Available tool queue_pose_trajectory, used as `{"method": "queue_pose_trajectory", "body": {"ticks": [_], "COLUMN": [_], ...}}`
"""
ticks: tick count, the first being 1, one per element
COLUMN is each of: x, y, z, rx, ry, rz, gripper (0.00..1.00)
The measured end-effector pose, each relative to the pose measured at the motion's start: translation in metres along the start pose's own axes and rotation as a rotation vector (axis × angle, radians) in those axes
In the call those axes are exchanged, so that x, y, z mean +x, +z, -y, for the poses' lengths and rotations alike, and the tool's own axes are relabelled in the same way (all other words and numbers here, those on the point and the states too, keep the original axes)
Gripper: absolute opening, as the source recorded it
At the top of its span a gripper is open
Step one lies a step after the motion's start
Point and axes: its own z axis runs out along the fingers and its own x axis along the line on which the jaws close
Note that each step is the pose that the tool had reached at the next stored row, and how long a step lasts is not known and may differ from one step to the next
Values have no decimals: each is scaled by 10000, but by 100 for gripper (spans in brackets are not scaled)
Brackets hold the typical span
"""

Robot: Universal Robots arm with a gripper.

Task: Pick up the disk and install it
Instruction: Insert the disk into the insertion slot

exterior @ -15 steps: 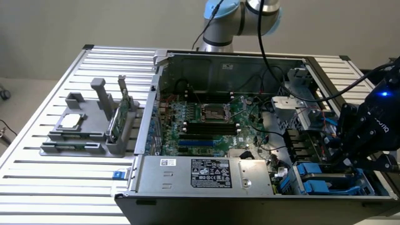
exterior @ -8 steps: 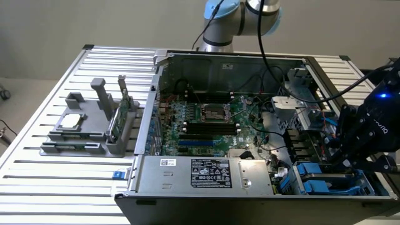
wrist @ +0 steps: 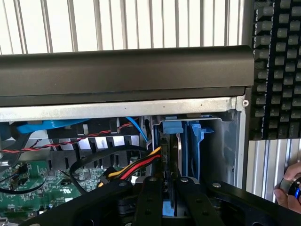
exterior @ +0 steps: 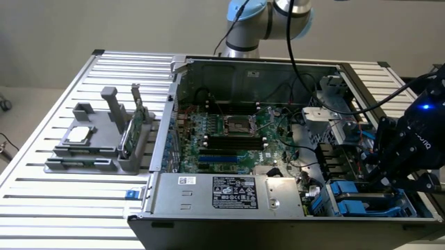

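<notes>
presently, your catalogue of the scene, operator:

gripper: you will find the gripper (exterior: 389, 177) low at the exterior view's right end of the computer case (exterior: 160, 156), over the drive bay corner; in the wrist view its black fingers (wrist: 153, 202) reach down into the bay.
jaws: drawn nearly together, closed on the edge of the disk.
disk: the disk (wrist: 176, 165) stands on edge between the fingers, its dark metal face and blue carrier (wrist: 193, 141) already down inside the bay, just beside the bay's grey wall.
progress: by your pictures the pick-up looks done and the disk is partly in its slot; whether it is fully seated you cannot tell, and the grip has not been let go.
neighbouring bay: a second blue carrier (exterior: 351, 200) lies in the case near the gripper.
cables: red, yellow and black leads (wrist: 136, 165) run touching or just beside the disk on the motherboard (exterior: 236, 140) side; count that as your tight edge.
case rim: the dark front lip (wrist: 122, 70) of the case spans just beyond the bay.
open room: free space is upward, out of the open case.
fixture: the grey holder (exterior: 97, 151) on the slatted table (exterior: 41, 208) sits well apart.
person: a hand (wrist: 289, 188) rests near the keyboard (wrist: 277, 66), outside the case.
</notes>
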Motion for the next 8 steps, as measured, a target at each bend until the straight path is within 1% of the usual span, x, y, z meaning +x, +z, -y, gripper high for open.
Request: {"method": "queue_pose_trajectory", "body": {"ticks": [6, 7, 8], "x": [-5, -7, -9], "y": [2, 11, 6], "z": [-1, -2, -2], "rx": [-3, 0, 1], "ry": [-1, -3, -3], "rz": [-6, -21, -12], "gripper": [16, 18, 24]}}
